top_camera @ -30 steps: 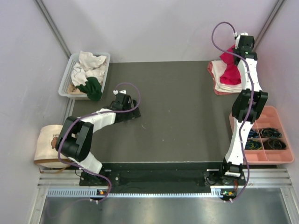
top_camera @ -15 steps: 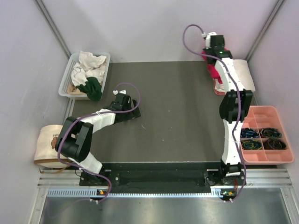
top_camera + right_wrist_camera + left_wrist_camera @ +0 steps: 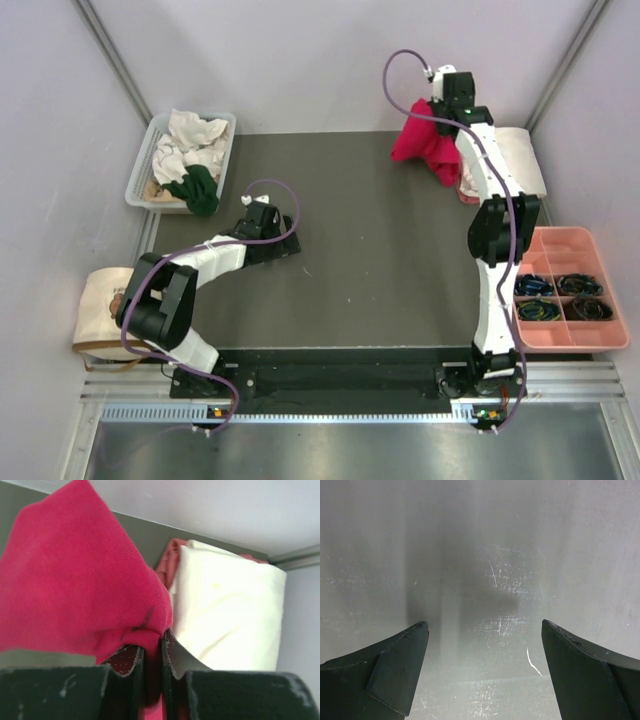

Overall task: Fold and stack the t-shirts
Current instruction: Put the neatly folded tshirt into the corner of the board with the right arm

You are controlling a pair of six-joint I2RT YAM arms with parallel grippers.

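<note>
A crimson-red t-shirt [image 3: 422, 143] hangs bunched at the table's far right, pinched by my right gripper [image 3: 447, 112]. In the right wrist view the red cloth [image 3: 80, 585] sits clamped between the nearly closed fingers [image 3: 150, 650]. Just behind it lies a folded cream-white t-shirt [image 3: 227, 615] on top of a salmon-pink one [image 3: 170, 555]; the same stack [image 3: 518, 160] shows in the top view. My left gripper [image 3: 262, 222] rests low over the mat on the left, jaws wide open [image 3: 485, 635] with nothing between them. More crumpled t-shirts, cream and dark green [image 3: 195, 188], fill a bin.
A white plastic bin [image 3: 140, 165] stands at the table's far left corner. A pink compartment tray [image 3: 600, 335] with dark cables sits off the right edge. A round beige fabric bag [image 3: 100, 315] stands off the left edge. Walls close in on three sides.
My right arm has swung left from the folded stack, carrying the red t-shirt off it and out over the mat's far edge. The left arm has stayed put.
</note>
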